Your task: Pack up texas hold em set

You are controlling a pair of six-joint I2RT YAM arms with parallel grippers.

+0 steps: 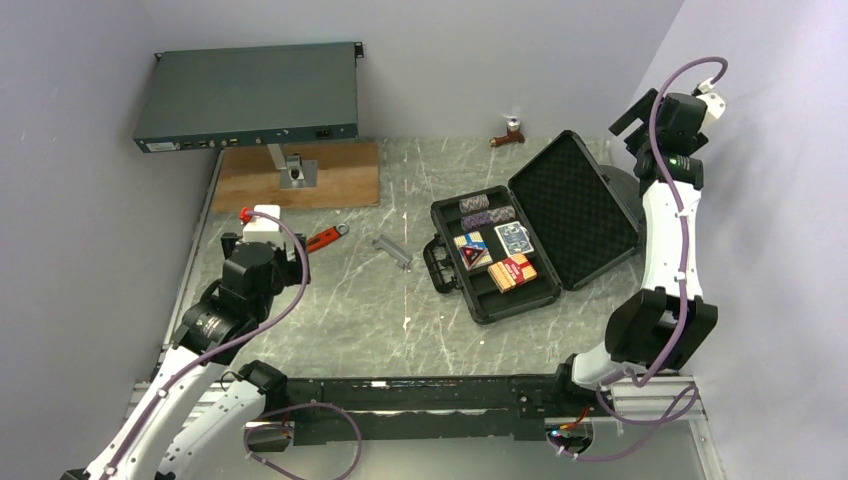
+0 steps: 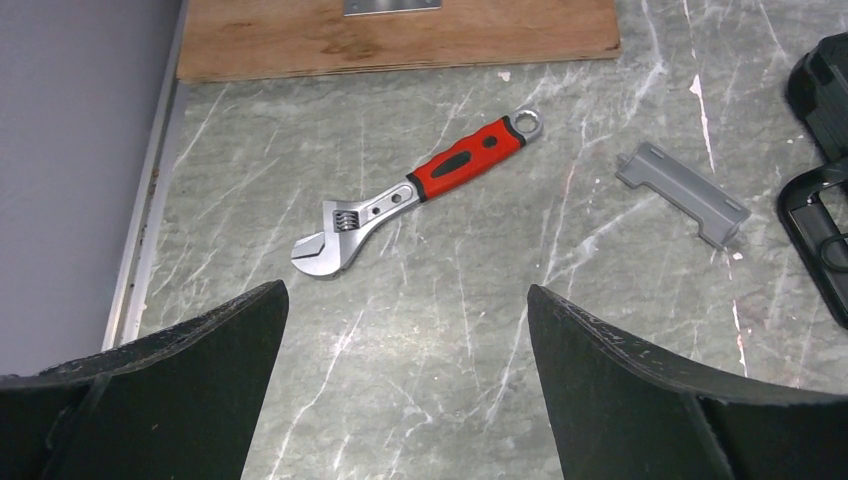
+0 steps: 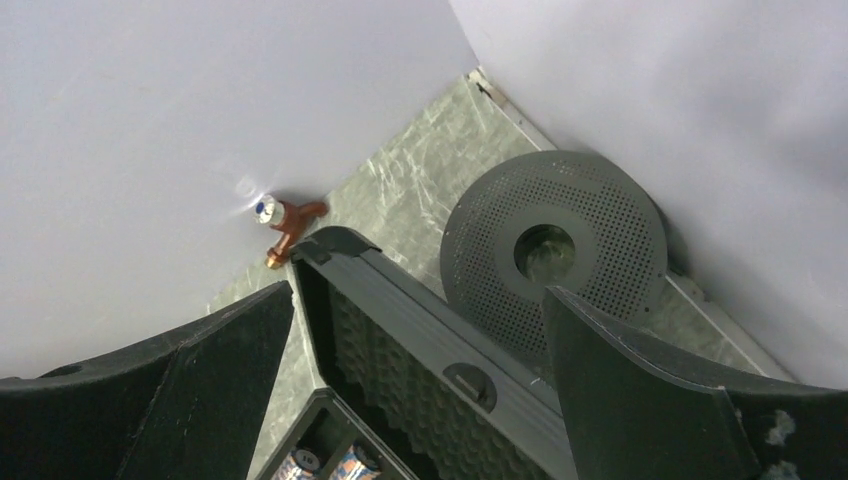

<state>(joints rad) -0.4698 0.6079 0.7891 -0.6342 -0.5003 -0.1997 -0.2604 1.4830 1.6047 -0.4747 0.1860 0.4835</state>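
The black poker case lies open at the table's centre right, its foam-lined lid tilted back. Inside are rows of chips, two card decks and a red box. My right gripper is open and empty, raised high above the lid's far edge; chips show below it. My left gripper is open and empty, above the red-handled wrench at the left, far from the case.
A red-handled adjustable wrench and a grey plastic clip lie left of the case. A wooden board with a stand and a grey box sit at the back left. A perforated black disc and a copper fitting lie behind the lid.
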